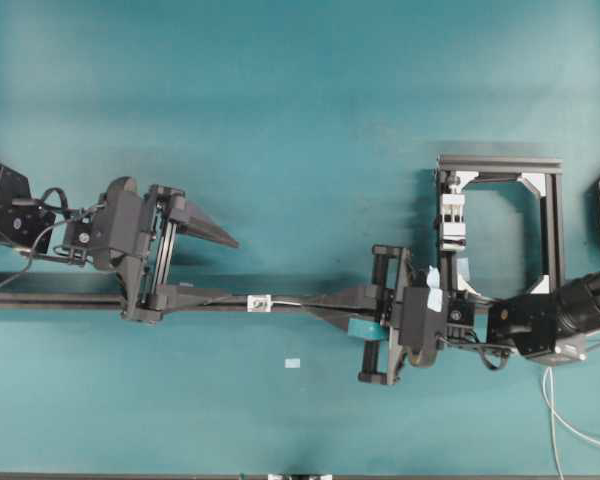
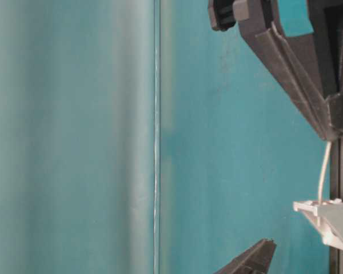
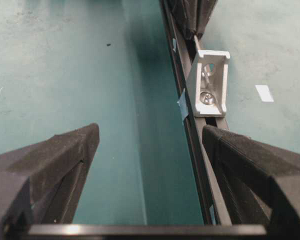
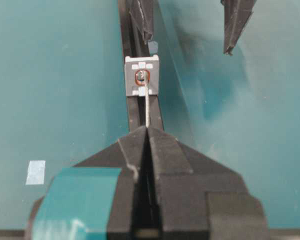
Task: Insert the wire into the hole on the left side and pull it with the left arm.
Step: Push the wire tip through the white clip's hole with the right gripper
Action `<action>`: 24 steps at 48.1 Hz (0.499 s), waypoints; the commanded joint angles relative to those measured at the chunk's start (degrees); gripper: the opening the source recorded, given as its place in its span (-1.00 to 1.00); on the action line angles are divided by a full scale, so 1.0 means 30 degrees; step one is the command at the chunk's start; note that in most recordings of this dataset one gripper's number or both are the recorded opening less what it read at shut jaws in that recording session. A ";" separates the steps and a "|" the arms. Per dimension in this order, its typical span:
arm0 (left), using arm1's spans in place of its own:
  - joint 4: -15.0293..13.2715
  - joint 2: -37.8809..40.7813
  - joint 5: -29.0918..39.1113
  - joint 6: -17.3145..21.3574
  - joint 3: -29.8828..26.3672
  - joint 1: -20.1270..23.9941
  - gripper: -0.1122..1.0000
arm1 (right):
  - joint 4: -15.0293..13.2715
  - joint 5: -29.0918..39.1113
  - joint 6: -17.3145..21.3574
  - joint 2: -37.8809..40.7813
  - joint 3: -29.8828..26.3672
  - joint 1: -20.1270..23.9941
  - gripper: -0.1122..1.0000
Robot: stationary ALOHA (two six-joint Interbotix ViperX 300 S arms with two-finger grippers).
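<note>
My right gripper [image 1: 308,300] [image 4: 147,129] is shut on the wire [image 4: 146,105] [image 2: 324,171]. A short stiff stretch of wire sticks out ahead of the fingertips. It runs straight to the hole [image 4: 142,77] in the small silver block [image 1: 260,301] [image 3: 210,82] on the black rail, and its end is through the hole and shows inside the block. The all-black left arm holds its gripper [image 1: 228,270] [image 3: 151,131] open just left of the block. One finger [image 3: 250,165] lies over the rail and the other stands off to the side. Nothing is between them. The wire does not show past the block.
The black rail [image 1: 40,300] crosses the table from the left edge to the middle. A black frame of bars [image 1: 500,230] stands at the right. A small pale tape rectangle [image 1: 292,362] lies in front of the rail. White cables [image 1: 560,410] hang at the lower right.
</note>
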 commanded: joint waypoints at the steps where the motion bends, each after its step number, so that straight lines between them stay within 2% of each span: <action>1: 0.0000 -0.0410 -0.0088 0.0029 -0.0176 0.0029 0.26 | -0.0059 -0.0059 -0.0059 -0.0234 -0.0322 -0.0117 -0.70; 24: 0.0029 -0.0439 -0.0088 0.0029 -0.0264 0.0029 0.25 | -0.0645 0.0410 -0.0088 0.0176 -0.1113 -0.0850 -0.70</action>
